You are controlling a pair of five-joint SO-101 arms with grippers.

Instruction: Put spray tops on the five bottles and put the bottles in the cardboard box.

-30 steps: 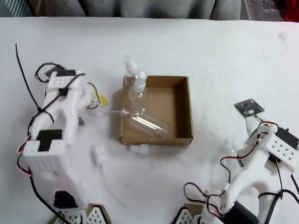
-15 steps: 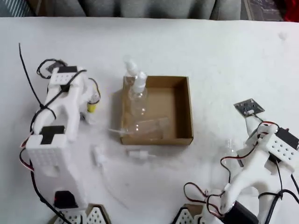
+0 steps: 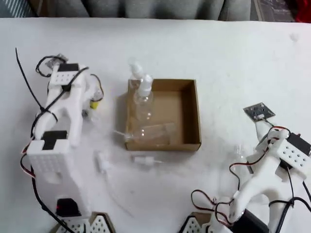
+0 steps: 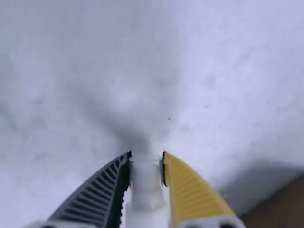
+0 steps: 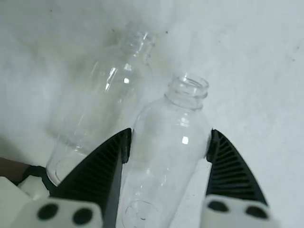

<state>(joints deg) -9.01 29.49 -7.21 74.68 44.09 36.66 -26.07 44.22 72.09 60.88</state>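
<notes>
Left gripper (image 4: pixel 146 159) clamped on white spray top (image 4: pixel 145 190), low over table (image 3: pixel 218 53), left of cardboard box (image 3: pixel 197 114). Right gripper (image 5: pixel 168 135) closed around clear uncapped bottle (image 5: pixel 164 161); second uncapped bottle (image 5: pixel 102 114) just beside it. In box: two capped bottles (image 3: pixel 142 99) at rear-left corner, lying bottle (image 3: pixel 153 132) along front wall. 1 loose spray top (image 3: pixel 146 159) on table just before box, another loose top (image 3: pixel 103 162) to its left.

Left pincer (image 4: pixel 146 160) clamped on white piece (image 4: pixel 145 190), probably a spray top, above bench (image 4: pixel 142 61); brown box corner (image 4: pixel 287 209) near pincer.
</notes>
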